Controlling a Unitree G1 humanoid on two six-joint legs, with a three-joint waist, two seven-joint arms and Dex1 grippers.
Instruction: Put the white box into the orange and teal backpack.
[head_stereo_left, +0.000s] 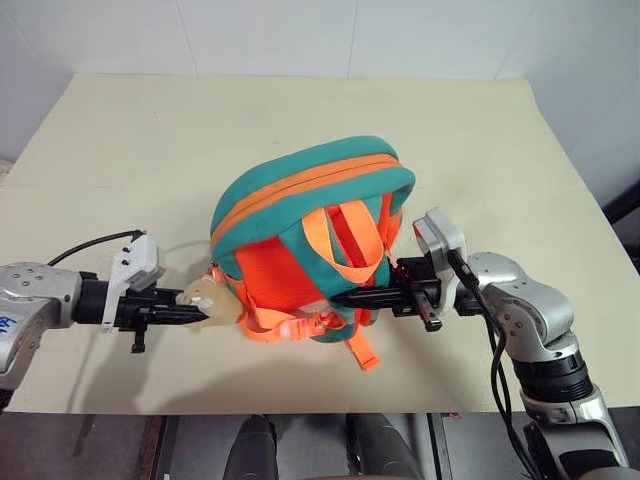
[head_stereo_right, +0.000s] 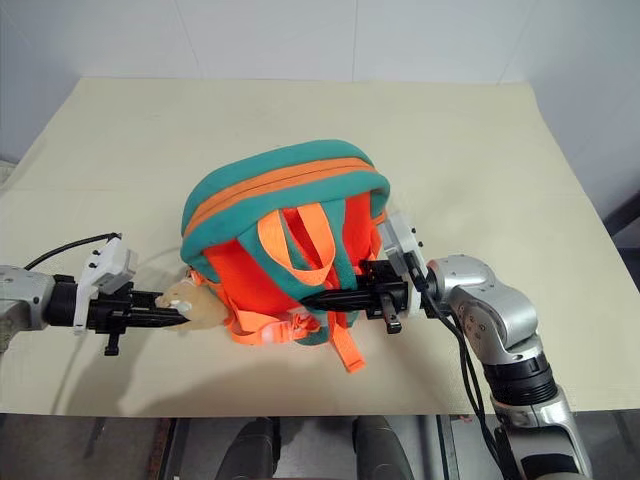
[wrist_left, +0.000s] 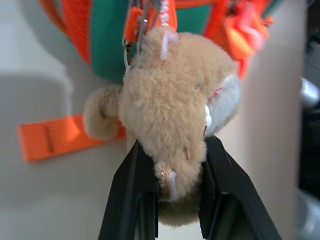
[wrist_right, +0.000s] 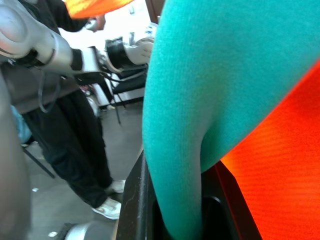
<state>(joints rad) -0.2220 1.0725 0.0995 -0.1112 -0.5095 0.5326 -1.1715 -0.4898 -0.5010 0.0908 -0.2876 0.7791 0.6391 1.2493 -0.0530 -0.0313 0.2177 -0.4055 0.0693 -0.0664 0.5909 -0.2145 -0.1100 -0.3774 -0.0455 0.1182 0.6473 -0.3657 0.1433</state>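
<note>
1. Backpack (head_stereo_left: 300, 215), orange and teal, rests on the cream table (head_stereo_left: 120, 140) between the two arms; its teal top faces up and away, and its orange strap side faces the camera.
2. Its orange zip line runs along the teal top and looks drawn shut; whether anything lies inside I cannot tell.
3. An orange carry loop (head_stereo_left: 345, 240) hangs over the strap side; loose orange webbing (head_stereo_left: 365, 352) dangles beneath.
4. Left gripper (wrist_left: 180, 175) pinches the tan plush cat (wrist_left: 175, 110) between its two black fingers; the cat hangs at the bag's lower left corner from a clip.
5. Right gripper (head_stereo_left: 345, 297) is pressed together on a fold of teal fabric (wrist_right: 200, 125) at the bag's right side; orange cloth lies just beside it.
6. A person's dark trousers (wrist_right: 75, 145) and white shoes show in the right wrist view.
</note>
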